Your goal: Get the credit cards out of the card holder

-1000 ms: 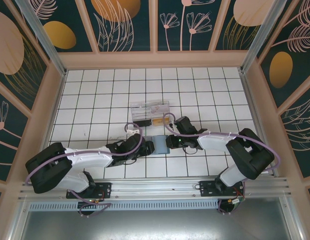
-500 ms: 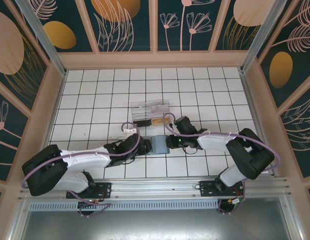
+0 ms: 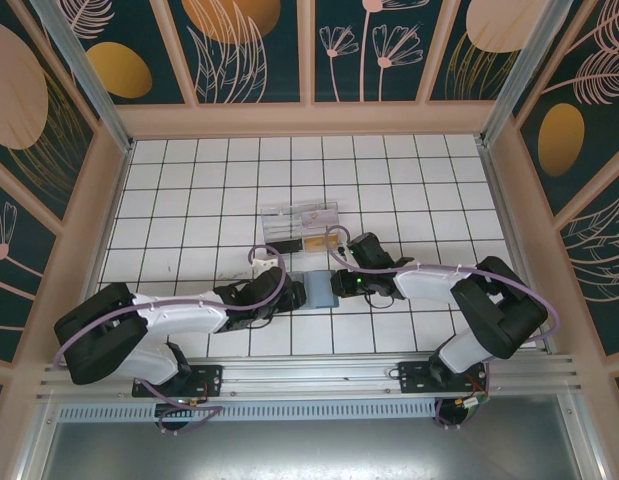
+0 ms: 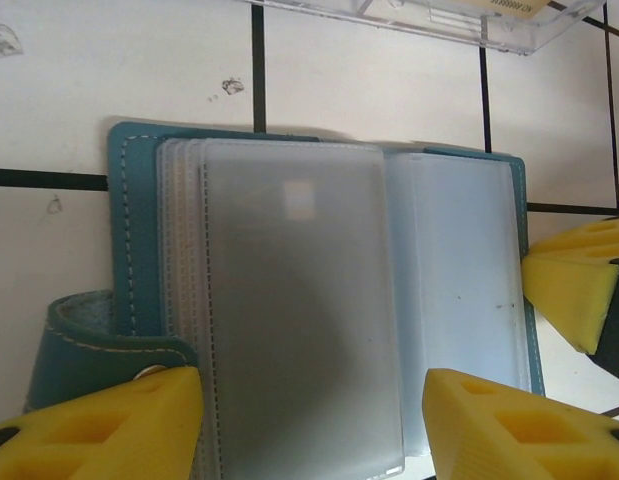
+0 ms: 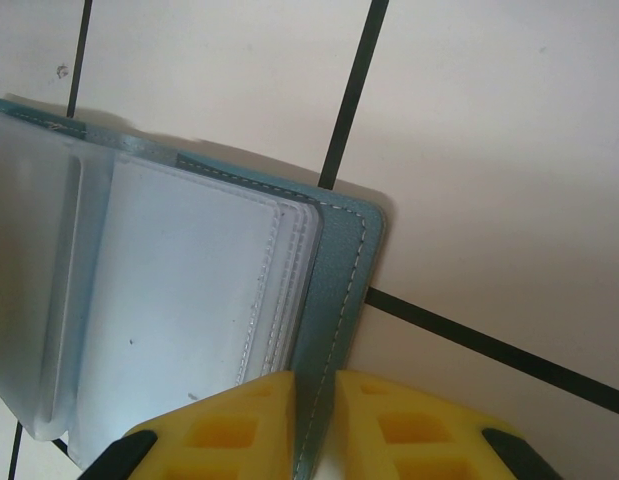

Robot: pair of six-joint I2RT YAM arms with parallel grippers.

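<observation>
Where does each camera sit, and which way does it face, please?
Top: above and behind the arms, looking down on the tiled table; both arms show, left claw and right claw at the card holder.
Left wrist: on the left arm, looking down on the open holder; its yellow fingers show, apart.
Right wrist: on the right arm, looking down at the holder's edge; its yellow fingers show, slightly apart.
Both wrist views share the holder's clear sleeves.

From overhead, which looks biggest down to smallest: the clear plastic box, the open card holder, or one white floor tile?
1. clear plastic box, clearly largest.
2. card holder, though partly hidden.
3. white floor tile.
</observation>
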